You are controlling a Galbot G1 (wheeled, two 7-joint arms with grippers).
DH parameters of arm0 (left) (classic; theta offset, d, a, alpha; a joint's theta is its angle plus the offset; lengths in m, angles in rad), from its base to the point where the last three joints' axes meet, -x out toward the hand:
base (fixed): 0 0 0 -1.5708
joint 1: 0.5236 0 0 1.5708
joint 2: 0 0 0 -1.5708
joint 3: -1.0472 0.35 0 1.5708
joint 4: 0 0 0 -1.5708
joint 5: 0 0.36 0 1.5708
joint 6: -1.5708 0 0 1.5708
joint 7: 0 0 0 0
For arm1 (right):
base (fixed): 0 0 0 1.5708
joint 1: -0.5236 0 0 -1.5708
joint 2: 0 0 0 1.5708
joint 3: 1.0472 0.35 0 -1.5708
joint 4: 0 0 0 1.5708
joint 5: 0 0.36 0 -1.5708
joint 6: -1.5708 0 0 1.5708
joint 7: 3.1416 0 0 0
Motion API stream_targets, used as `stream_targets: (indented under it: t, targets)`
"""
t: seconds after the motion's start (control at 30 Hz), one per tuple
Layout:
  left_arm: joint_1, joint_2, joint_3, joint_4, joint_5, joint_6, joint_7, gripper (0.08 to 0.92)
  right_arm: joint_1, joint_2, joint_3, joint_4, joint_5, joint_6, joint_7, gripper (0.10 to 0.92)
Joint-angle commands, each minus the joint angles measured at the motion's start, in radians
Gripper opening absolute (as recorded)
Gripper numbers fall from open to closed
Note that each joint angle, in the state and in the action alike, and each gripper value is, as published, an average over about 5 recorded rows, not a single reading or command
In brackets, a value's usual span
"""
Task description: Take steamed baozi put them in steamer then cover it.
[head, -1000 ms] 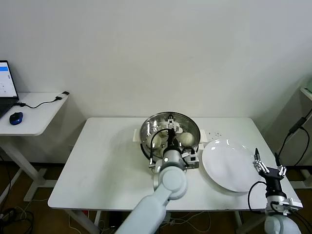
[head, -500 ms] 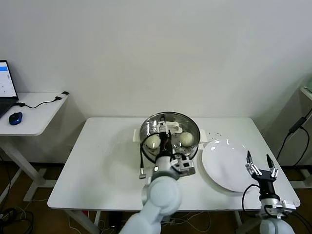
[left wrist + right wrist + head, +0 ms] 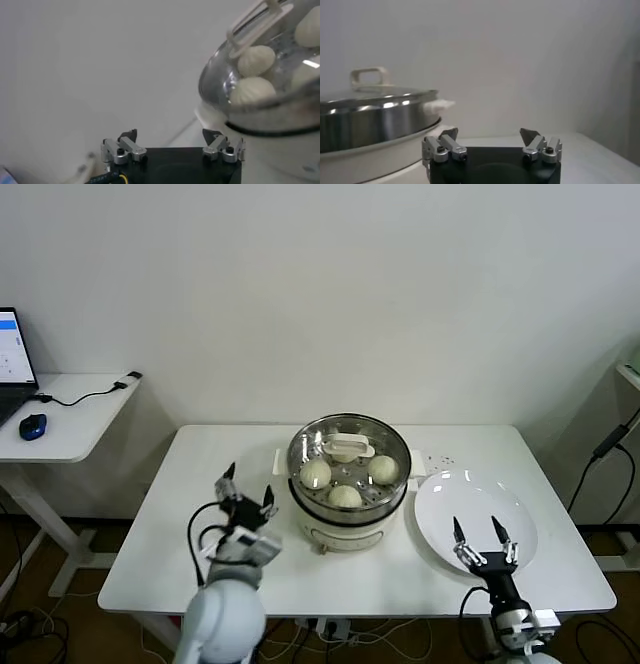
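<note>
A white bench (image 3: 200, 514) stands against a plain pale wall, with a side desk (image 3: 70, 419) carrying a blue mouse (image 3: 33, 426) to the left. At the bench's middle sits the steamer (image 3: 348, 484), the cover (image 3: 348, 446) on it; through the glass show four steamed baozi (image 3: 345, 495), cream-white and pleated. A bare white plate (image 3: 475, 519) lies just right. The left gripper (image 3: 246, 502) and right gripper (image 3: 480, 534) hover low, fingers apart, holding nothing.

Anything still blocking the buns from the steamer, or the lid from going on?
Nothing to clear: the baozi sit inside the steamer and the cover is on it. Left gripper and right gripper hang open, empty.
</note>
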Motion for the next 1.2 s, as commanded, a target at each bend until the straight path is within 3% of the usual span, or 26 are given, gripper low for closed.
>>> stream_targets:
  t: [0.03, 0.2, 0.3, 0.63, 0.97, 1.2]
  targets:
    - [0.430, 0.051, -0.320, 0.010, -0.858, -0.653, -0.113, 0.823, -0.086, -0.003, -0.077, 0.087, -0.066, -0.063, 0.026, 0.823]
    - [0.443, 0.021, -0.289, 0.085, -0.887, -0.783, -0.202, 0.823, -0.136, -0.004, -0.092, 0.112, -0.065, -0.063, 0.056, 0.823]
    - [0.480, 0.013, -0.279, 0.092, -0.912, -0.787, -0.229, 0.823, -0.199, -0.036, -0.119, 0.146, -0.041, -0.061, 0.098, 0.823]
    - [0.597, 0.027, -0.273, 0.048, -0.880, -0.656, -0.154, 0.823, -0.276, -0.090, -0.108, 0.246, -0.008, -0.082, 0.149, 0.823]
    - [0.647, 0.015, -0.261, -0.067, -0.890, -0.614, -0.139, 0.823, -0.296, -0.108, -0.103, 0.311, -0.047, -0.101, 0.159, 0.823]
    - [0.655, 0.005, -0.251, -0.083, -0.888, -0.609, -0.139, 0.823, -0.286, -0.118, -0.109, 0.308, -0.053, -0.117, 0.158, 0.823]
